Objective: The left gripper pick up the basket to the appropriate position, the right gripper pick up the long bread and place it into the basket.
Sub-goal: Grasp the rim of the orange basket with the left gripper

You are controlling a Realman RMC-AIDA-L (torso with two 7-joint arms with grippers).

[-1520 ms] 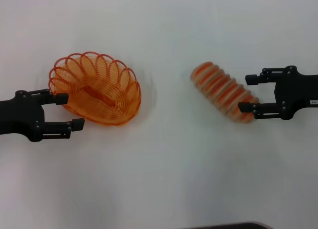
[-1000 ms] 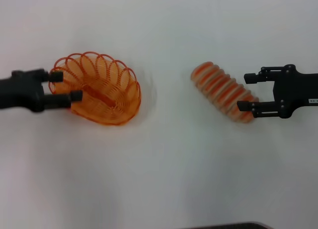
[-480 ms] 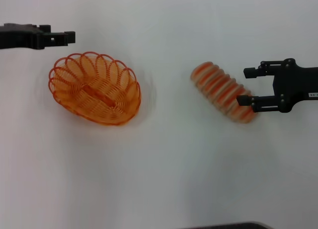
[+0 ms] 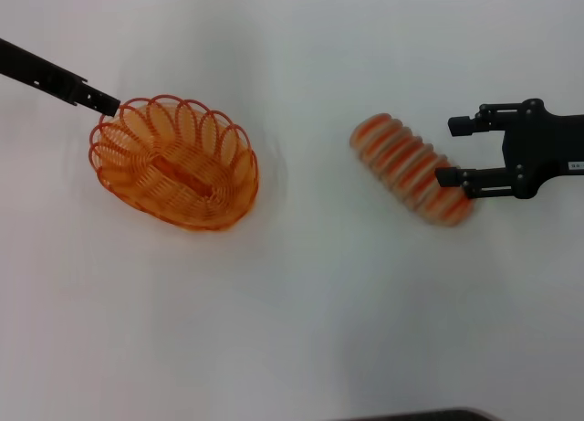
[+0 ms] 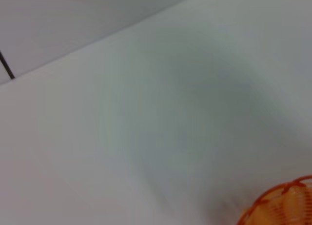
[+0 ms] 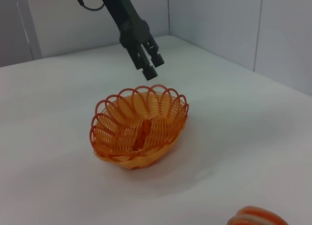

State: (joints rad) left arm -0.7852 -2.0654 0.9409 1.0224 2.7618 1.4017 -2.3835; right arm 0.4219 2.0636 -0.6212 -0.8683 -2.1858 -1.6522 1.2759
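Note:
The orange wire basket (image 4: 173,161) sits on the white table at the left, empty. It also shows in the right wrist view (image 6: 139,132) and at the edge of the left wrist view (image 5: 287,203). My left gripper (image 4: 108,103) hangs just above the basket's far left rim, pointing down, holding nothing. The right wrist view shows its two fingers (image 6: 150,66) slightly apart. The striped long bread (image 4: 411,170) lies slantwise at the right, and its end shows in the right wrist view (image 6: 256,216). My right gripper (image 4: 451,151) is open at the bread's right end, with its near finger above the bread.
The white table top (image 4: 301,311) stretches between the basket and the bread. Pale walls (image 6: 219,20) stand behind the table on the far side. A dark edge (image 4: 420,415) shows at the front of the head view.
My left gripper left the basket's near left side, swung away and back, and now hangs over its far left rim. My right gripper stayed at the bread's end, shifting only slightly.

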